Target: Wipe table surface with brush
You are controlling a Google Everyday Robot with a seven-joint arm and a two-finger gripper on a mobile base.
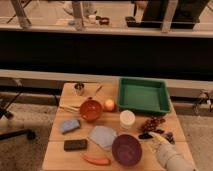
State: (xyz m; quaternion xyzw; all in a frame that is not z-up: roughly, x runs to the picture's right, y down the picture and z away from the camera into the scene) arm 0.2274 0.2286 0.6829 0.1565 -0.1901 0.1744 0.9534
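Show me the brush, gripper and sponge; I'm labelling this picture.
brush point(146, 135), camera view, black head.
gripper point(159, 139), camera view, near its fingertips, table's right front.
sponge point(70, 125), camera view, top face.

floor: speckled grey | behind: dark partition point(105, 50) | chair base point(12, 134) left

Pincer point(161, 138) at table surface point(57, 150) front-right, hemmed by grapes point(153, 123) and purple bowl point(126, 149).
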